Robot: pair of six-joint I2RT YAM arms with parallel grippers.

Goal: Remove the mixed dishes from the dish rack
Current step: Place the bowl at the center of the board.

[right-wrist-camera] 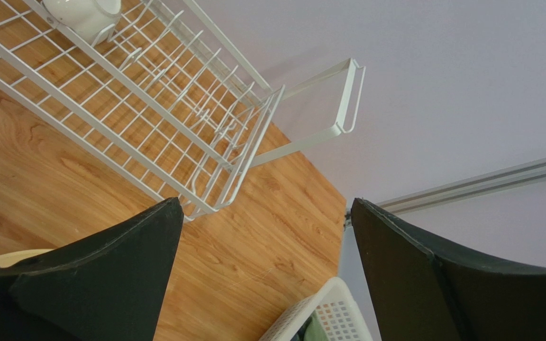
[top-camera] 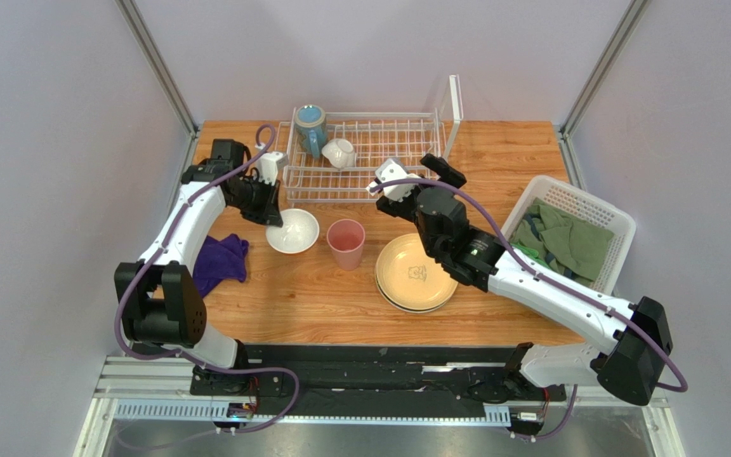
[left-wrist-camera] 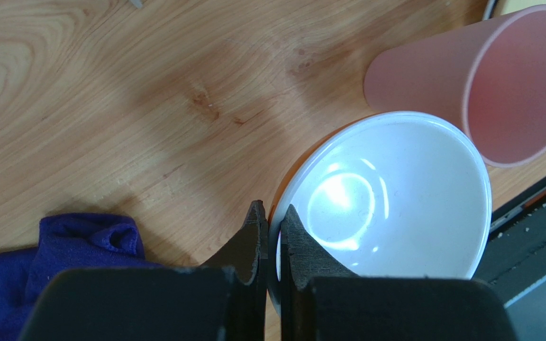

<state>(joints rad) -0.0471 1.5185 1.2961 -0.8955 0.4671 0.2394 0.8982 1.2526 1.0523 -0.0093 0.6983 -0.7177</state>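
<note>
Left gripper (left-wrist-camera: 274, 213) clamped on bowl (left-wrist-camera: 397, 199) rim, plain only from wrist view, right gripper (right-wrist-camera: 265, 206) splayed beside dish rack (top-camera: 365, 143)

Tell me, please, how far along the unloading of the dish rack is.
Done: the pink tumbler and two stacked plates stand on the table. In hand: the left gripper pinches the rim of a white-inside bowl beside the tumbler. Left: the blue mug and small white bowl are in the dish rack; the right gripper is open, empty.
</note>
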